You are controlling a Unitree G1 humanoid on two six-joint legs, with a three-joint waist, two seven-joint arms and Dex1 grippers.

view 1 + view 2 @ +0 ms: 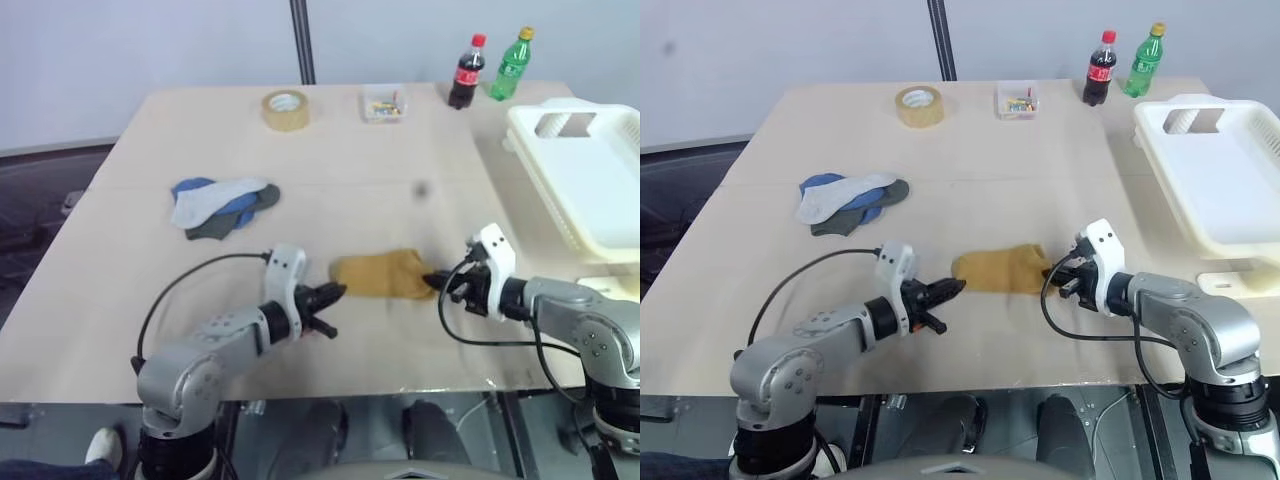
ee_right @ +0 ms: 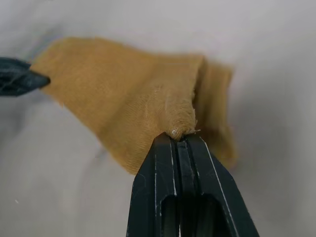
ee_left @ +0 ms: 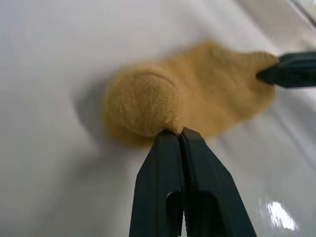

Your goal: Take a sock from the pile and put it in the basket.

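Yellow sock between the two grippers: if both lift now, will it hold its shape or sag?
The yellow sock will probably sag: its knit bunches where the left gripper and right gripper pinch its ends. It looks thin and light, unlikely to slip.

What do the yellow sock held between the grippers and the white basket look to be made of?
Yellow sock: knitted fabric, likely cotton blend, matte; fine ribbed loops and a soft bunched fold show where the left gripper pinches it. White basket: moulded plastic by its look, smooth with a slight sheen; rigid rim, slotted sides and a handle cut-out.
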